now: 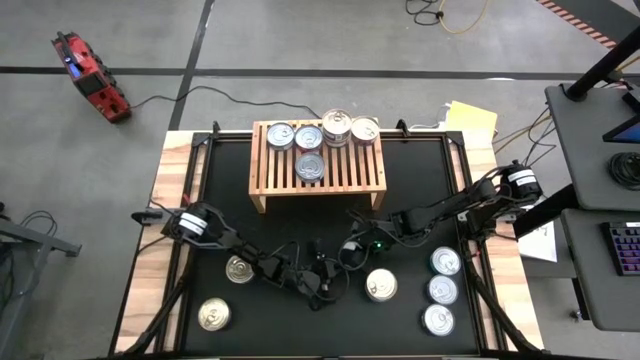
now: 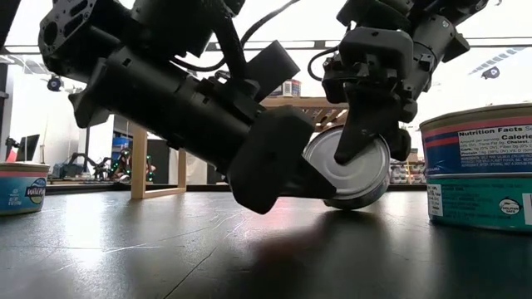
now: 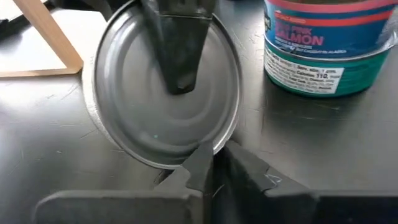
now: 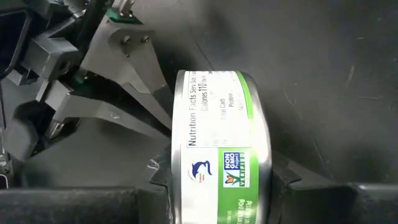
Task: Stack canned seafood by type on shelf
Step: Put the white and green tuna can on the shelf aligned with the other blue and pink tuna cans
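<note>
In front of the shelf (image 1: pixel 318 157), a green-labelled can (image 4: pixel 219 149) stands on edge on the worktop (image 1: pixel 410 170). We hold its flat faces in our right pincer (image 4: pixel 221 177); our left pincer (image 3: pixel 214 165), pinched together, props its rim for standing.

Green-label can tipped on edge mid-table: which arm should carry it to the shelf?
Right. The right gripper straddles the green-label can across its flat faces, one finger on the lid in the low view. The left gripper is shut, only touching the rim. The shelf seems within reach.
</note>
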Robot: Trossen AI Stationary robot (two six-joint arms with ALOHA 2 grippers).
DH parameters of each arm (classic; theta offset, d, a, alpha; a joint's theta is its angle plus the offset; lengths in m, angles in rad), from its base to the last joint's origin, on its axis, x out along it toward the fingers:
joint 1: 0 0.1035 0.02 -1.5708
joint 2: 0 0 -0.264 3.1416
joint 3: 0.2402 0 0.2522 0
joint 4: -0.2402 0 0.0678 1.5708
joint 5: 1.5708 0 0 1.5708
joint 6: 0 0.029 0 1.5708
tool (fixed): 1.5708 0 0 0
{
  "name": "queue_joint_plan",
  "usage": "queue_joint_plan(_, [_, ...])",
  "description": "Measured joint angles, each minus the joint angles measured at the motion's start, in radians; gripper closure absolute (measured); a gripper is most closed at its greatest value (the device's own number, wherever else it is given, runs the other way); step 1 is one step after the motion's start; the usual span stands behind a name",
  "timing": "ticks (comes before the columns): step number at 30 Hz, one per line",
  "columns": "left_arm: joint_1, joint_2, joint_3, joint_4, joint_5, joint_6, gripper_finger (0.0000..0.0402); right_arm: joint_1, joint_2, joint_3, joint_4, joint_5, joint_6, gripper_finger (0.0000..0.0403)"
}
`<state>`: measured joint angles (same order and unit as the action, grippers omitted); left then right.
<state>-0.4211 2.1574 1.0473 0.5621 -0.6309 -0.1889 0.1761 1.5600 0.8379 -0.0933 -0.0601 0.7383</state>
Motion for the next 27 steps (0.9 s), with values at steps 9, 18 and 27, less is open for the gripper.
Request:
queue_joint_plan(9, [-0.039,-0.118,-0.003,-0.184,-0.136,0.065,0.0304,0.0,-0.074,-0.003,-0.027,0.065,-0.048,0.028])
queue_joint_plan(18, [-0.096,-0.342,-0.191,-0.142,-0.146,0.129,0.0296,0.016,-0.139,-0.031,0.122,0.147,-0.111,0.028])
queue_joint_plan(27, [-0.124,-0.57,-0.468,0.26,-0.006,0.152,0.0296,0.033,-0.135,-0.074,0.462,0.196,-0.244,0.028])
